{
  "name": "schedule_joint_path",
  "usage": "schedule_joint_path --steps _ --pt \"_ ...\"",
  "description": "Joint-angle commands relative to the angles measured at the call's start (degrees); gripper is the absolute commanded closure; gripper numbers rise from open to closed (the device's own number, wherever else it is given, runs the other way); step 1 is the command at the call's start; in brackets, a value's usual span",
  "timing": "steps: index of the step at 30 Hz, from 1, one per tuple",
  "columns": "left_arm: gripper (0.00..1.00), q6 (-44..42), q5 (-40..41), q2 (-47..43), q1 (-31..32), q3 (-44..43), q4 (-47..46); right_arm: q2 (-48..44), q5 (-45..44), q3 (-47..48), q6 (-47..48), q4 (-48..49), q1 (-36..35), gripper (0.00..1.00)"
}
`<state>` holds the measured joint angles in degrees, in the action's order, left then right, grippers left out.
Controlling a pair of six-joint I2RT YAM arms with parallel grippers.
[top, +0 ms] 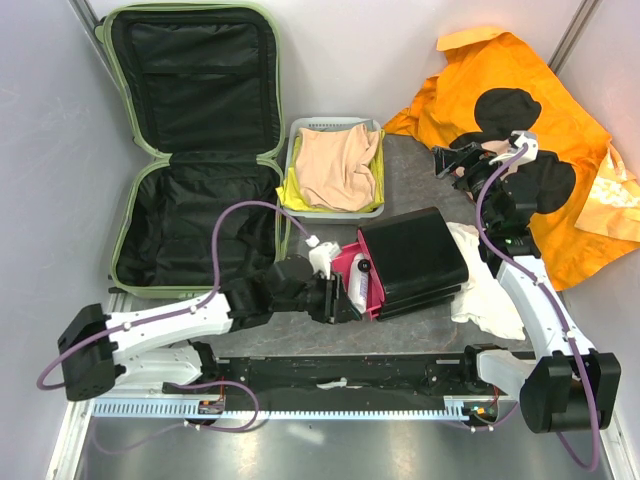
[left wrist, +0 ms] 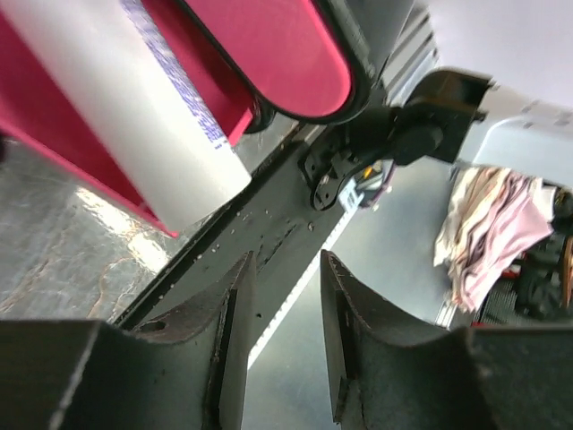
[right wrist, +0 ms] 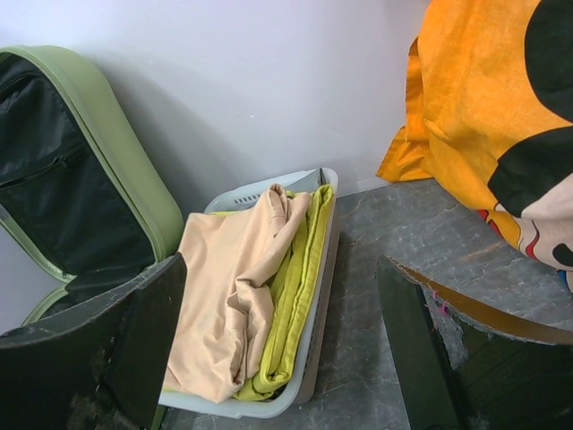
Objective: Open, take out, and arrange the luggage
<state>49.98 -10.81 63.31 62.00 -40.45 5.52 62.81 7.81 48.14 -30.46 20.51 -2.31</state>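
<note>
The top view looks steeply down over the whole table [top: 410, 170]. The left wrist view sits close against the pink drawer [left wrist: 269, 45]. The right wrist view faces the back wall [right wrist: 269, 72], sharing basket [right wrist: 235, 195] and luggage [right wrist: 134, 161] with the top.

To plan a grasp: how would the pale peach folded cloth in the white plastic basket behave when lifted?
The pale peach folded cloth is probably floppy: it drapes in soft folds over the yellow-green cloth. Lifted by one edge, it would likely sag and unfold. Pushed, it may just bunch against the white plastic basket wall.
</note>
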Motion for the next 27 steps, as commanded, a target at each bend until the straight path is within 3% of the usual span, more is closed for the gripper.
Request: schedule_joint_path --steps 1,15,23,26,27 --pt "0.60 -3.57 -1.67 4.54 1.90 -2.79 -5.25 0.21 1.50 -0.50 -1.10 3.48 -0.15 0.07" --pt "0.64 -10.60 8.87 12.18 1.90 -7.10 -9.65 -0.84 0.62 -0.50 0.22 2.25 -0.07 0.07" --pt "0.64 -11.92 8.79 8.07 1.81 -7.19 -9.65 -2.16 0.36 -0.50 0.75 1.64 -0.16 0.06" --pt "0.55 -13.15 12.63 1.05 1.81 -6.05 -8.95 -2.77 0.01 -0.50 1.10 1.02 -0.15 0.07" --pt "0.40 -13.24 17.53 -0.71 1.81 -4.92 -7.90 -2.86 -0.08 -0.50 1.02 1.02 -0.16 0.06"
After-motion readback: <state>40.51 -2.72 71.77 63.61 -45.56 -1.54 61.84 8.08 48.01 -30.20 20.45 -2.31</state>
